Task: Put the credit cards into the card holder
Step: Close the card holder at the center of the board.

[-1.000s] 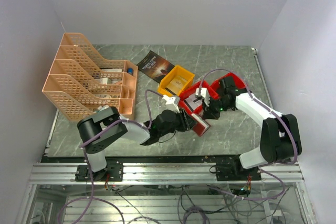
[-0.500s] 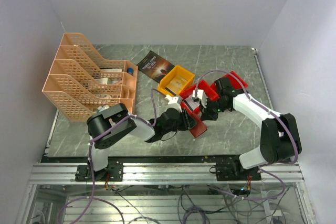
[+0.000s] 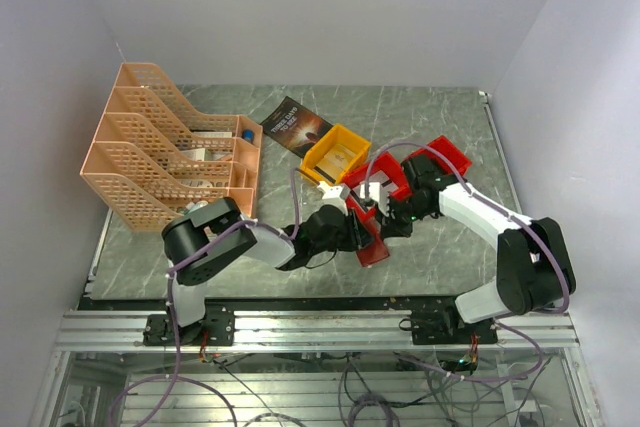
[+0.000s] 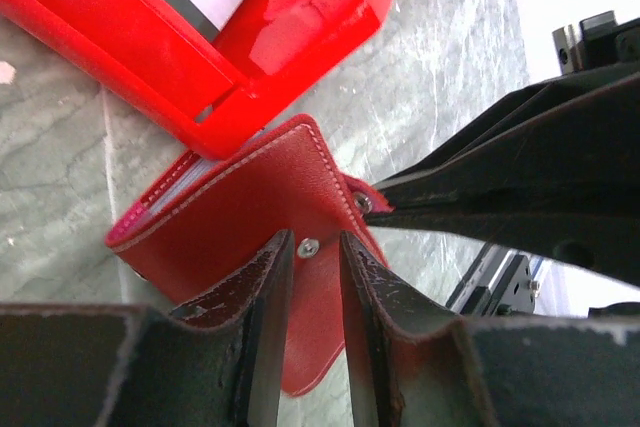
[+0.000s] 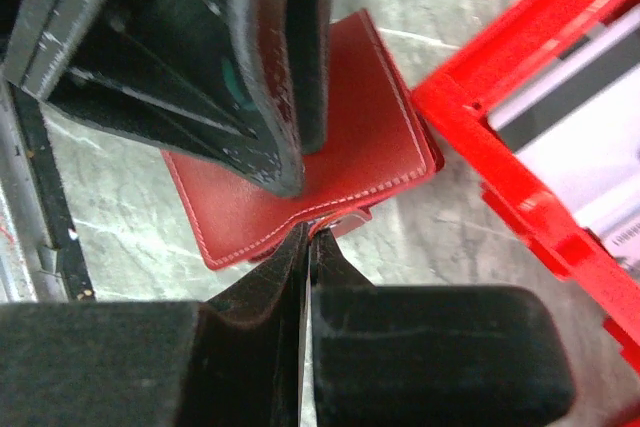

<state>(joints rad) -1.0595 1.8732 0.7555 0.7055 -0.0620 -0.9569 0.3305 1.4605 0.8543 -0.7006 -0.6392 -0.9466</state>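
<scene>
Lately noted a small shift. Found card holder [image 3: 372,246] folded nearly shut and lying flat on counter [image 3: 440,262], just beside red bin [image 3: 393,175]; a second ago, lay a touch farther right with a pale inside edge showing. Saw left end effector [image 4: 314,252] narrowed a little over the same span, now set on the holder's cover with a slim gap between fingers and snap stud [image 4: 308,246] in that gap; cannot tell whether pinching or only pressing down. Found right end effector [image 5: 305,239] closed tight, tips at the holder's snap corner; cannot tell whether nipping any leather.

Judged as now fastening the holder shut, with cards seemingly already in it. Spotted pale cards [image 5: 588,159] waiting in red bin.

Checked for writing: none seen on holder. Print on dark book [image 3: 297,127] and on the cards too small to read.
</scene>
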